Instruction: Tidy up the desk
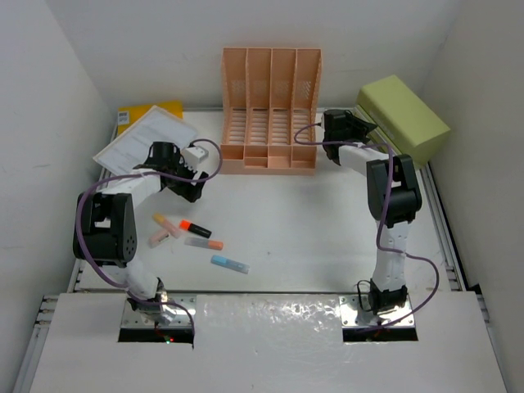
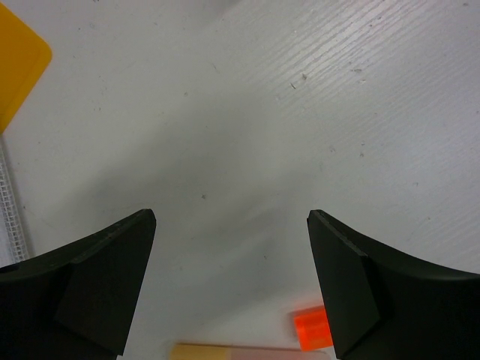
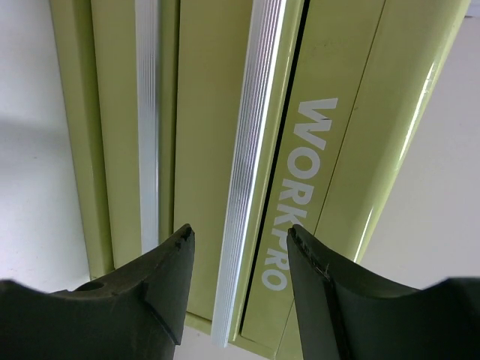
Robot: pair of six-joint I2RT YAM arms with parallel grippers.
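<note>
Right gripper (image 3: 238, 232) faces lime-green rectangular drawer box (image 3: 202, 112).
Spread fingers (image 3: 150, 300) straddle its ribbed silver handle (image 3: 247, 150), seemingly to pull; left gripper (image 2: 231, 217) gapes well apart.

Markers (image 1: 204, 242) on desk (image 1: 319, 237) before rack (image 1: 270, 115)

Open middle, crowded back and left

The desk (image 1: 319, 237) is bare across its centre, giving wide passage. At the back, the file rack (image 1: 270, 115) and drawer box (image 1: 405, 119) leave a narrow gap, taken by the right gripper (image 3: 240, 251), its jaws set loosely either side of the box's silver rail (image 3: 244, 172). Scattered markers (image 1: 195, 229), a paper sheet (image 1: 143, 139) and a yellow folder (image 1: 155, 110) hem the left gripper (image 2: 231, 217), whose wide-spread jaws have only bare surface between them.
</note>
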